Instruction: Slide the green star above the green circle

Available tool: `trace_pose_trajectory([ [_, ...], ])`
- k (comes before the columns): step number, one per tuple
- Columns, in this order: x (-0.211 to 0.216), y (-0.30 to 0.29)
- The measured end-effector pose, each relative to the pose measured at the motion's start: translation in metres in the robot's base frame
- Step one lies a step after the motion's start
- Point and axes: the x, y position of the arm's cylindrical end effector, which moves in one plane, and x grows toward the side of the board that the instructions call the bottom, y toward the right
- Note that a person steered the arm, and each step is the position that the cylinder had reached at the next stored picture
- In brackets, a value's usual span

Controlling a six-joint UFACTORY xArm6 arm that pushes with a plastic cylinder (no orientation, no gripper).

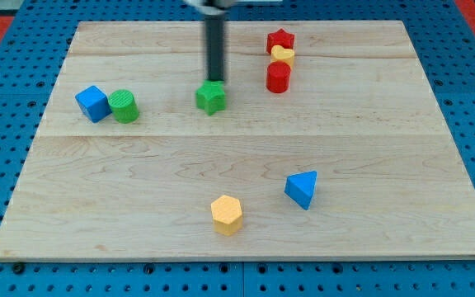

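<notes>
Green star (211,97) sits at worktop (402,124) upper centre, well apart from green circle (124,106), which lies at its 9 o'clock touching a blue cube (93,103). My tip (215,80) rests at the star's 12 o'clock edge, just touching (no claw on this rig, so nothing clenched or released). Task looks barely begun: star must travel toward 9, ending at the circle's 12 o'clock. Count: two green, two red, two yellow, two blue.

Coloured blocks on pale wood board (138,165)

Green star (211,97), ribbed green circle (124,106), blue cube (93,103), red star (280,40), yellow hexagon (227,214).
</notes>
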Motion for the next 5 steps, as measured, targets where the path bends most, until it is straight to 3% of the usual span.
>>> trace_pose_trajectory([
  [2,0.043,0.123],
  [3,0.059,0.078],
  [4,0.032,-0.021],
  [5,0.009,-0.040],
])
